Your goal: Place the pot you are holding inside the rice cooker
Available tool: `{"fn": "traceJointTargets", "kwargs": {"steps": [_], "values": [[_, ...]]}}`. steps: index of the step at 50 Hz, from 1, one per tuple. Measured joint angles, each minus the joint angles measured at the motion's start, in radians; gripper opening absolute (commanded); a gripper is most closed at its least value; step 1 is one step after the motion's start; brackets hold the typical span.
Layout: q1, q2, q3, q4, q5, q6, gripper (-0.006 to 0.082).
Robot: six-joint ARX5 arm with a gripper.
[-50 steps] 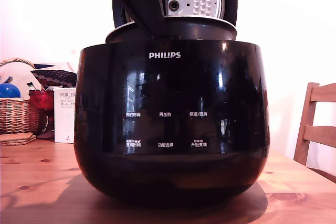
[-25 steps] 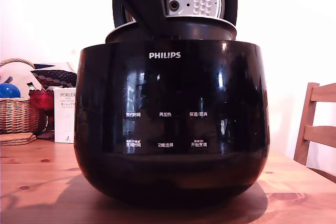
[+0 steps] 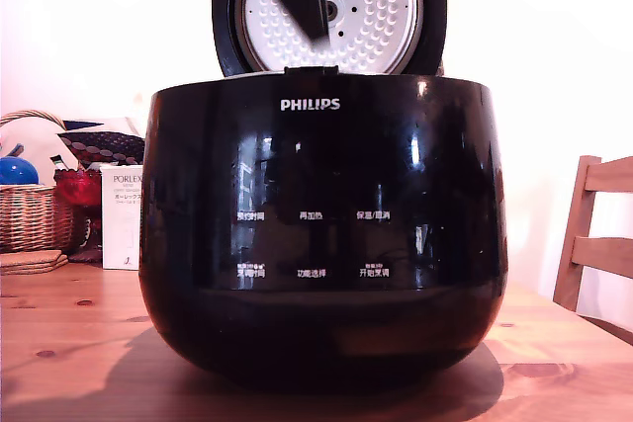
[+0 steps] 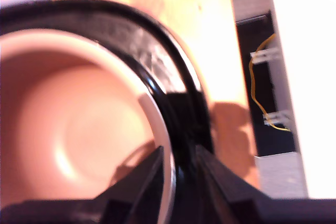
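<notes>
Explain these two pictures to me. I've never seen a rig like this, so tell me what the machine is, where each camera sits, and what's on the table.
One camera stands on the wooden table, looking at a black Philips rice cooker with its lid open. Beside the cooker are a wicker basket and a white box. A chair stands at the exterior view's right.

The other camera rides on the robot arm's wrist and looks down into the cooker. The gripper is the arm's two-fingered claw. Its fingers straddle the rim of the inner pot, which sits inside the cooker. The blur hides whether the claw is gripping.
</notes>
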Motion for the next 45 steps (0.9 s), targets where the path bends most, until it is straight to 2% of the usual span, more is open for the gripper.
{"fn": "traceJointTargets", "kwargs": {"steps": [4,9,10,16,24,45], "values": [[-0.001,0.000,0.071,-0.034,-0.017,-0.028,0.0130],[0.000,-0.010,0.131,-0.035,-0.059,-0.057,-0.0021],[0.002,-0.014,0.137,-0.035,-0.071,-0.093,-0.0029],[0.031,-0.041,0.143,-0.039,-0.120,-0.116,-0.0020],[0.127,-0.054,0.143,-0.040,-0.152,-0.227,-0.0020],[0.407,-0.121,0.143,-0.040,-0.167,-0.284,-0.0020]]}}
